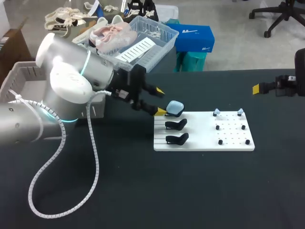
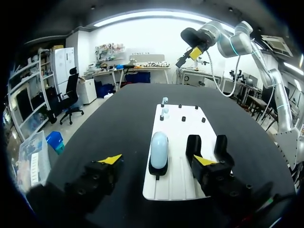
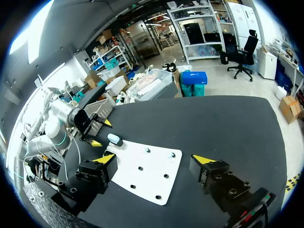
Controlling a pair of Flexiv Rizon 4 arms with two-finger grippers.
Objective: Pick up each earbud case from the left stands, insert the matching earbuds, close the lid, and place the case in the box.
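A pale blue earbud case (image 1: 175, 108) rests on the rearmost of three stands at the left end of a white board (image 1: 204, 143). The other two black stands (image 1: 176, 125) hold nothing. My left gripper (image 1: 160, 101) is open just left of the case. In the left wrist view the case (image 2: 158, 149) lies between that gripper's (image 2: 157, 160) spread fingers, touching neither. Two pale blue earbuds (image 1: 217, 112) sit on pegs at the board's far right. My right gripper (image 3: 154, 158) hangs open above bare tabletop, at the table's right (image 1: 259, 88).
A grey crate (image 1: 26, 78) stands at the table's left, partly behind my left arm. Small black pegs (image 1: 232, 134) dot the right half of the board. Bare black tabletop (image 1: 190, 191) spreads in front of the board.
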